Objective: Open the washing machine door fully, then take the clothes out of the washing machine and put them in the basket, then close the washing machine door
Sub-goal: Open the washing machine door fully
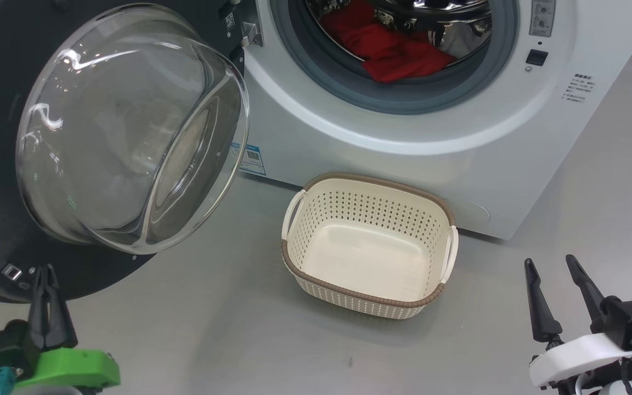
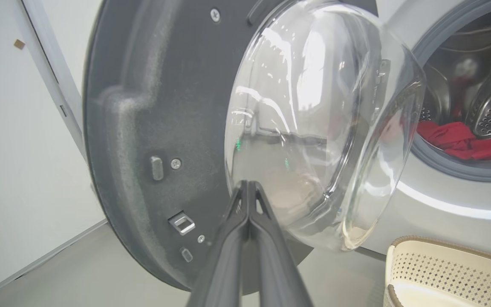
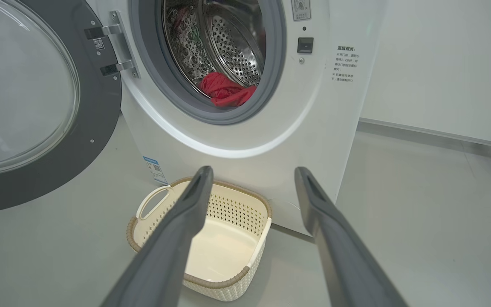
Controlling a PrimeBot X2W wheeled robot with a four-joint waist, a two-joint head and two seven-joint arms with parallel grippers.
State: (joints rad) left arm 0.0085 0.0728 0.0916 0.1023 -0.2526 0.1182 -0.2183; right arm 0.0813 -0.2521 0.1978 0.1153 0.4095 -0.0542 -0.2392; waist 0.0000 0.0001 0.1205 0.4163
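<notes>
Upper left of the head view: washing machine door (image 1: 129,131), swung wide, a glossy black disc with a bulging clear glass bowl full of glare, left edge cut off by the frame. Upper right: washing machine (image 1: 404,159), smooth white box, grey rubber ring (image 1: 404,97) around a perforated steel drum (image 3: 228,42). Low inside the drum: clothes (image 1: 398,49), soft crumpled bright red fabric, upper part cut off at the top edge, any pattern not to be made out. Centre, on the matte grey floor (image 1: 212,329) just before the machine: basket (image 1: 371,214), cream perforated plastic, rounded rectangle, brown woven-look rim, smooth solid bottom. Lower left: left gripper (image 1: 47,274), dark fingers pressed together on nothing, tips by the door's lower rim, contact not to be told. Lower right: right gripper (image 1: 550,263), fingers spread wide, nothing between. Printed labels too small to read.
</notes>
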